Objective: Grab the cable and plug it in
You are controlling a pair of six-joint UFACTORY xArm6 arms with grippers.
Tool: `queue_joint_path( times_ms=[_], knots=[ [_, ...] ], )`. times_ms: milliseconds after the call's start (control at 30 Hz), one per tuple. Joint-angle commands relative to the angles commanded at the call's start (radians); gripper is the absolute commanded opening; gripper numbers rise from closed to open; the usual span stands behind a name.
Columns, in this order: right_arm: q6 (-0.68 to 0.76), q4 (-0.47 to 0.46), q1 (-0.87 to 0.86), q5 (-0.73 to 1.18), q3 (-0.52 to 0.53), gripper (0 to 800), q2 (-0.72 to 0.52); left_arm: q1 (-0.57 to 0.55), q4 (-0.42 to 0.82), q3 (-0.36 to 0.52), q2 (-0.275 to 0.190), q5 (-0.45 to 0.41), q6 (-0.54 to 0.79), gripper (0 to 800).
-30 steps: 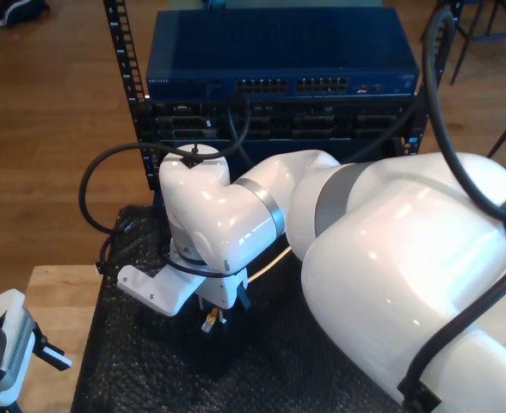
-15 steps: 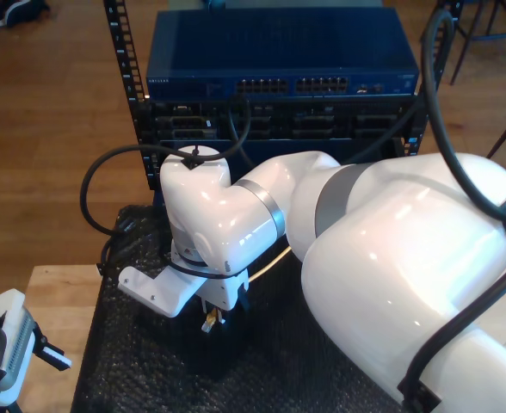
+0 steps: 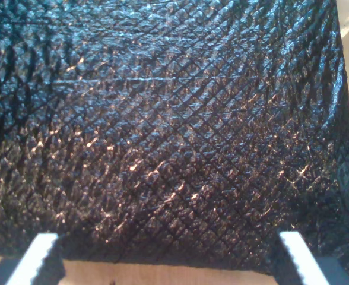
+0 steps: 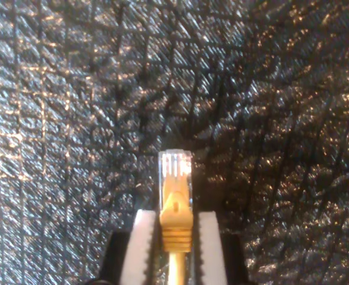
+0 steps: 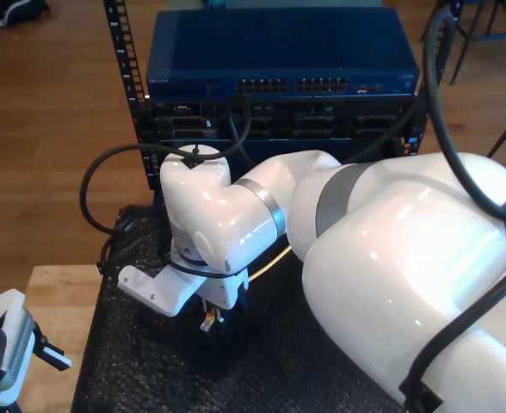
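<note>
The cable [image 4: 175, 202] is pale yellow with a clear plastic clip connector at its end. My second gripper [image 4: 175, 218] is shut on its yellow boot, and the connector sticks out past the white pads [image 4: 143, 237] over the black mat. In the exterior view that gripper [image 5: 212, 315] hangs just above the mat with the connector [image 5: 207, 324] pointing down, and the cable [image 5: 270, 261] trails back under the arm. My first gripper [image 3: 170, 261] is open with nothing between its fingers. It sits at the exterior view's lower left [image 5: 46, 353], by the mat's edge.
A blue network switch [image 5: 279, 52] with a row of ports [image 5: 296, 86] sits on a rack [image 5: 279, 125] behind the black quilted mat [image 5: 150, 370]. Thick black arm cables [image 5: 94, 185] loop in front of the rack. The wooden table [image 5: 55, 297] shows beside the mat.
</note>
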Motion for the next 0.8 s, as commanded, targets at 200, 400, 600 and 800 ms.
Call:
queue_joint_path(
  times_ms=[200,400,600,800],
  knots=[
    [0.005,0.002,-0.002,0.002,0.0,11,0.0,0.0,0.0,0.0,0.0,0.0,0.0,800],
    [0.126,0.006,-0.043,0.015,-0.011,10,-0.032,-0.002,0.0,-0.002,0.0,0.0,-0.002,800],
    [0.137,0.074,-0.11,0.063,-0.015,4,-0.074,-0.002,0.0,-0.008,0.0,0.003,-0.003,800],
    [0.137,0.184,-0.184,0.103,-0.008,4,-0.144,-0.005,-0.008,-0.011,-0.009,0.026,-0.02,800]
  ],
)
